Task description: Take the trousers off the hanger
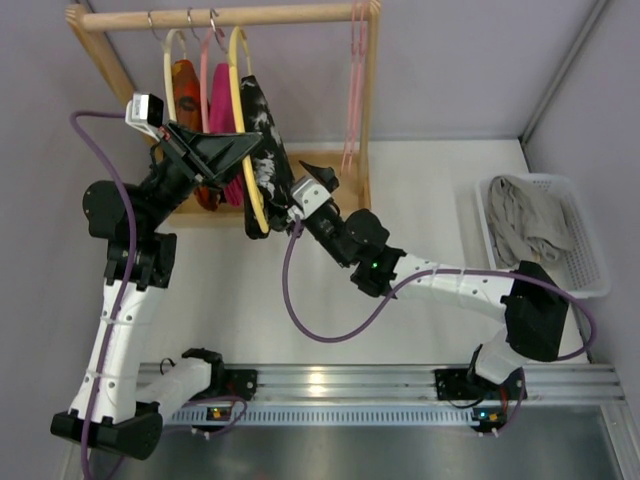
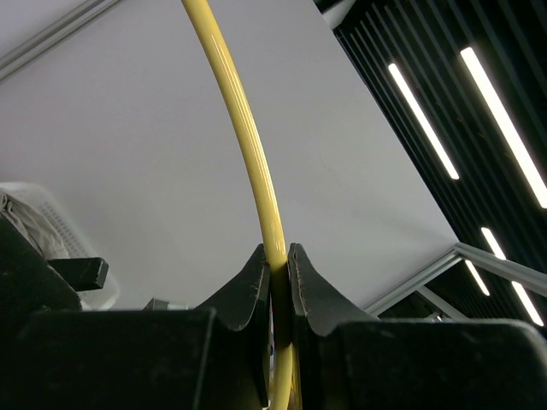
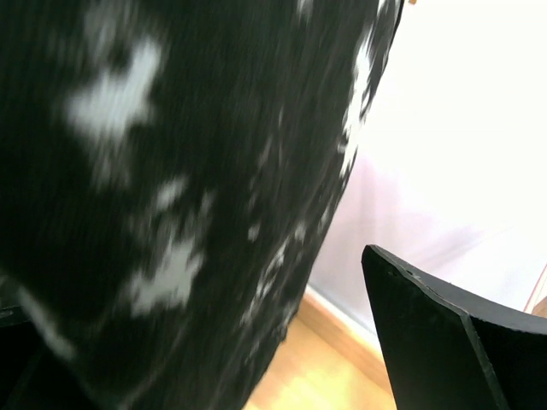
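Left gripper [image 2: 279, 256] clamped on hanger [image 2: 248, 145] rim. Right gripper [image 1: 288, 203] spread wide, trousers [image 3: 171, 188] on hanger between jaws.

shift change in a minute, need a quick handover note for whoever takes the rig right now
Left tool: shut on the yellow hanger, low on its loop, steadying it.
Right tool: open, up against the lower part of the trousers, no grip on them.
Things: the trousers are still draped on the yellow hanger, which hangs from the wooden rail.
Done: hanger secured, right tool brought to the cloth.
Left: close the right tool on the trousers and draw them off the hanger while the left tool holds it.
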`<act>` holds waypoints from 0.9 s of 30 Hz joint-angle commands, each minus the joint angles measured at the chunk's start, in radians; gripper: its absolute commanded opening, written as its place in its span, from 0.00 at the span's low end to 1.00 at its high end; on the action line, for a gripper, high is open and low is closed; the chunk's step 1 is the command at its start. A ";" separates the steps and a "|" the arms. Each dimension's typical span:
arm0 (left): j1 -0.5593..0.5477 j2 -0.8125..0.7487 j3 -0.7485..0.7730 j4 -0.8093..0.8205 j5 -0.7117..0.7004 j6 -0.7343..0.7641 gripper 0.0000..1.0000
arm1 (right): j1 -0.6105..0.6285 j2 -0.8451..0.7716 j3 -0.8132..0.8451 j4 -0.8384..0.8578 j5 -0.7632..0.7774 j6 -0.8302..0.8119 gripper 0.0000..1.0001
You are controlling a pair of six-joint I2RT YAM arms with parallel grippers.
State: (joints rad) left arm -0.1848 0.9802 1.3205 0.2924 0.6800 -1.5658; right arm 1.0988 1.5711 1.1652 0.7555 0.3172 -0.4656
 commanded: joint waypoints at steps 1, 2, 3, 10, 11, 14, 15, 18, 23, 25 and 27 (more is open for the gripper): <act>-0.002 -0.040 0.040 0.271 -0.063 0.023 0.00 | -0.010 0.030 0.086 0.084 0.017 -0.015 0.96; -0.002 -0.041 0.039 0.271 -0.063 0.021 0.00 | -0.011 0.033 0.096 0.088 0.017 -0.016 0.96; -0.002 -0.043 0.036 0.271 -0.063 0.020 0.00 | -0.011 0.041 0.111 0.093 0.017 -0.022 0.96; -0.002 -0.054 0.019 0.271 -0.062 0.018 0.00 | -0.033 0.055 0.165 0.116 0.032 -0.027 0.79; -0.002 -0.057 0.010 0.271 -0.063 0.019 0.00 | -0.037 0.053 0.172 0.113 0.034 -0.021 0.71; -0.002 -0.061 -0.010 0.271 -0.066 0.026 0.00 | -0.048 0.029 0.200 0.076 0.019 -0.005 0.39; -0.002 -0.063 -0.013 0.271 -0.065 0.029 0.00 | -0.048 0.003 0.200 0.070 0.010 -0.005 0.26; -0.002 -0.064 -0.032 0.271 -0.060 0.044 0.00 | -0.048 -0.052 0.189 0.030 -0.020 0.002 0.04; -0.002 -0.063 -0.075 0.260 -0.054 0.082 0.00 | -0.045 -0.137 0.171 -0.082 -0.023 0.050 0.00; -0.002 -0.063 -0.113 0.243 -0.051 0.102 0.00 | -0.045 -0.174 0.174 -0.114 -0.030 0.067 0.00; -0.002 -0.072 -0.142 0.205 -0.046 0.136 0.00 | -0.047 -0.200 0.200 -0.186 -0.041 0.094 0.00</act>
State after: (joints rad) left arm -0.1925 0.9421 1.2018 0.3668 0.6659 -1.5284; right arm 1.0595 1.4860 1.2945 0.5335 0.3111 -0.4313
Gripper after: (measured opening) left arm 0.133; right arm 0.118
